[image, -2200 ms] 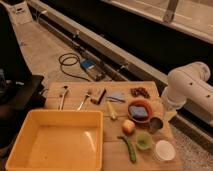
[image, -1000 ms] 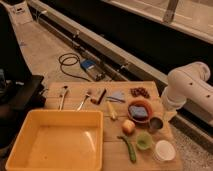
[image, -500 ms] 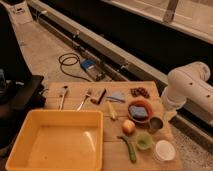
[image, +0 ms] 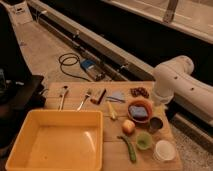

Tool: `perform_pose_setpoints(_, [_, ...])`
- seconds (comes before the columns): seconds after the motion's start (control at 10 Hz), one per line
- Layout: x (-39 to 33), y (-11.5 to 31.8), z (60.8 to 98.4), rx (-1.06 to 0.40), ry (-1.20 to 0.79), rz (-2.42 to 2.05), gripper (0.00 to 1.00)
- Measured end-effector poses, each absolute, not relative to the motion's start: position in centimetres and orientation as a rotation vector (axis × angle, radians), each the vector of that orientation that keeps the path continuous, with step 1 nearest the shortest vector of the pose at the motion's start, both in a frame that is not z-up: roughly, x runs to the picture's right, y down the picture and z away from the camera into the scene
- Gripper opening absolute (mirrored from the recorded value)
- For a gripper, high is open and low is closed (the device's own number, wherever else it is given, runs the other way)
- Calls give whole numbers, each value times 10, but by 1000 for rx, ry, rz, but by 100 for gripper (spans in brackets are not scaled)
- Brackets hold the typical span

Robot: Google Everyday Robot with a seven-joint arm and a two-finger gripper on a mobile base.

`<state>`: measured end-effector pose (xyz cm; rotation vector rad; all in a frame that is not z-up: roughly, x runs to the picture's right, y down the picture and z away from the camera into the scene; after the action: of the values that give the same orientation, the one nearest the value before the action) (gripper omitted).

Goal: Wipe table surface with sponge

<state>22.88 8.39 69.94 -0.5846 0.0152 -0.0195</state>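
Observation:
The table surface [image: 75, 91] is a light brown plank top in the lower middle of the camera view. The sponge [image: 138, 111], a dull blue-grey block, lies inside a reddish-brown bowl [image: 140, 101] at the table's right side. My white arm [image: 175, 80] bends over the table's far right corner, just above and right of the bowl. My gripper shows at the arm's end; the arm's thick links are in view too. A flatter pale-blue piece [image: 118, 95] lies behind the bowl.
A big yellow tub [image: 55, 140] fills the table's front left. Utensils [image: 62, 95] and a brown-handled tool [image: 100, 96] lie along the back. An orange fruit [image: 129, 126], a dark can [image: 155, 124], a green cup [image: 144, 141], a white cup [image: 164, 150] and a green pod [image: 129, 148] stand at the front right.

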Motion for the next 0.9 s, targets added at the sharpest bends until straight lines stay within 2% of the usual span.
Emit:
perform_pose_setpoints(0.3, [211,91,735,-634,-22,-41,65])
perform_pose_setpoints(0.9, [213,94,743,-653,-33,-18,65])
